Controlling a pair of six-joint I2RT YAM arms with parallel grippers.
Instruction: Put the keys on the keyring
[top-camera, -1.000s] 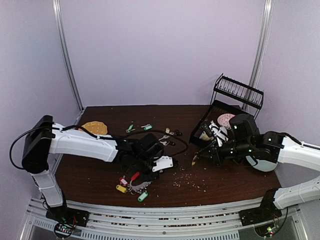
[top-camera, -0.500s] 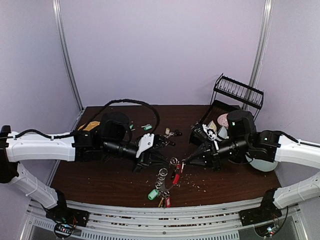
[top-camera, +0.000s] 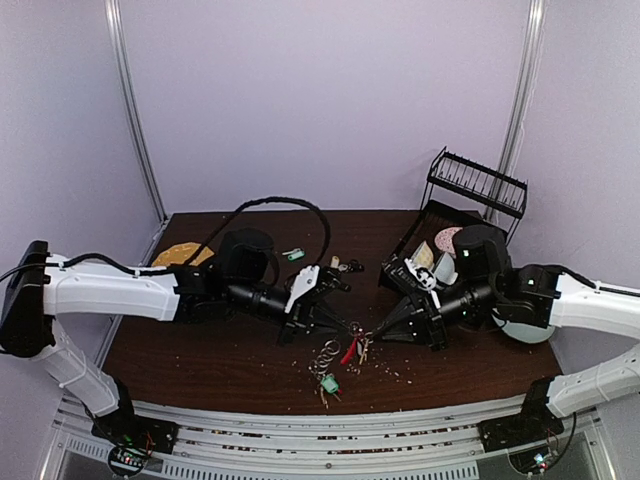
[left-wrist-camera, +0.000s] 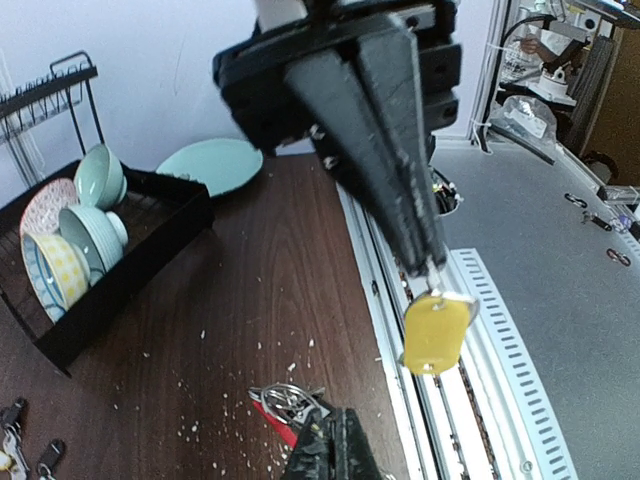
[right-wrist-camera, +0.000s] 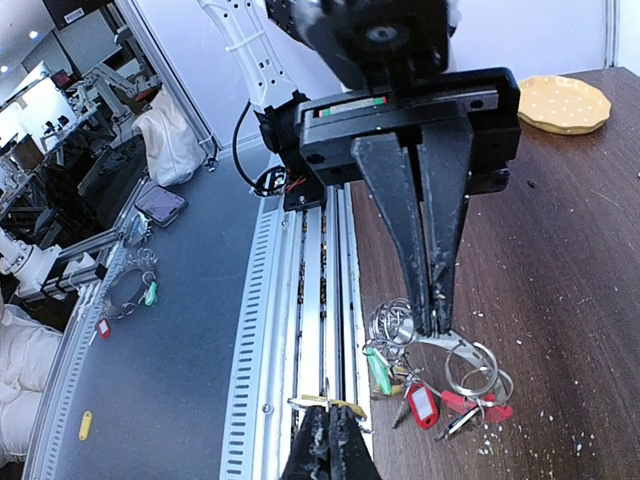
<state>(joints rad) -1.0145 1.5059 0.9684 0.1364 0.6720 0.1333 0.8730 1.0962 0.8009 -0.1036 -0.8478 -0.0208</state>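
Soft, even light from overhead fills the top view. The pale walls glow, while the dark bench (top-camera: 190, 350) takes only faint shadows under the arms. Both wrist views are brighter and bend straight rails at their edges. The right end effector (left-wrist-camera: 432, 272) looms slightly soft near the lens, yet the yellow tag (left-wrist-camera: 436, 333) is crisp. A dull sheen lies on the wood.

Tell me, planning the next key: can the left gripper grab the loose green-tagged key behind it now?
Probably not yet: the left gripper is shut on the keyring, though the green-tagged key lies near and uncovered.
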